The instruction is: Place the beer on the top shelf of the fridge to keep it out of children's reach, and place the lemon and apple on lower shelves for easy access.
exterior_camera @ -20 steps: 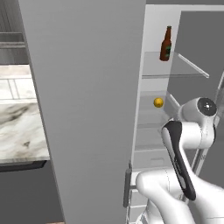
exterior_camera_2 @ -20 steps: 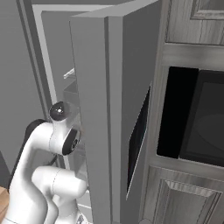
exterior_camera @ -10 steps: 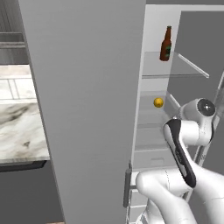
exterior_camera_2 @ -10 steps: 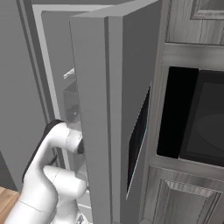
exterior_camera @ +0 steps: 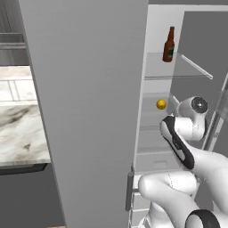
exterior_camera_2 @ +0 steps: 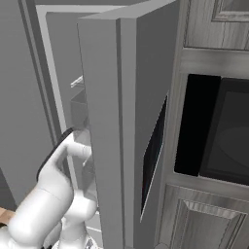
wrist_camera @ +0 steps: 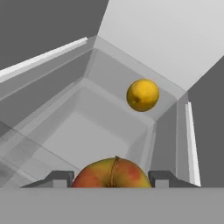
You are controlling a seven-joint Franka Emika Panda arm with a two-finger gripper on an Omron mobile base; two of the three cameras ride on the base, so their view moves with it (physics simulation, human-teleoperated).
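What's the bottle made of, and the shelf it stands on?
The beer looks like dark brown glass, smooth, with a long neck. The top shelf looks like clear glass with a pale rim: you can see the fridge wall through it.

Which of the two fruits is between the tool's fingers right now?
The apple, the reddish-orange one, sits clamped between the tool fingers. The yellow lemon lies apart, farther back on a lower shelf.
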